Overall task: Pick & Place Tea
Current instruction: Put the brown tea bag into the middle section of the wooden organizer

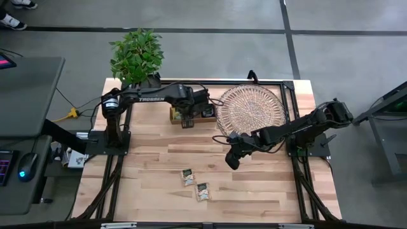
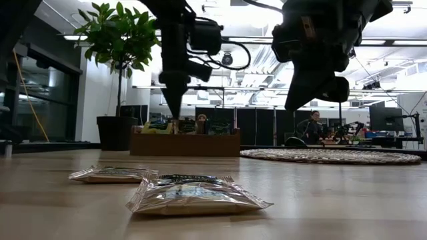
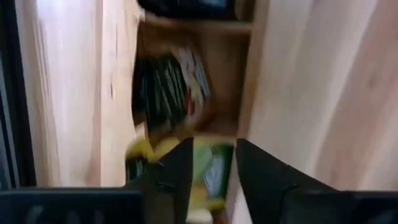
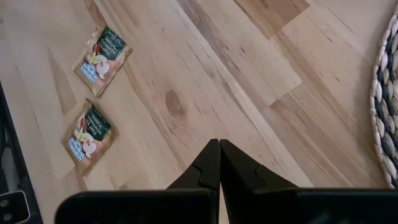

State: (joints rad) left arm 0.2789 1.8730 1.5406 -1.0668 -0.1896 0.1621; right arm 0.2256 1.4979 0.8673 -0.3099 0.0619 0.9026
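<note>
Tea sachets point(image 1: 194, 184): I see two on the bare table point(image 1: 267, 184); others fill the wooden box point(image 1: 191, 115). Left gripper point(image 3: 211, 165) above box, jaws parted, empty. Right gripper point(image 4: 219, 163) pressed together beside wicker tray point(image 1: 251, 109).

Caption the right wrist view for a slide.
Right gripper, fingers shut and empty, hovers over the wooden table; two beige tea sachets lie ahead, wicker tray at the edge.
</note>
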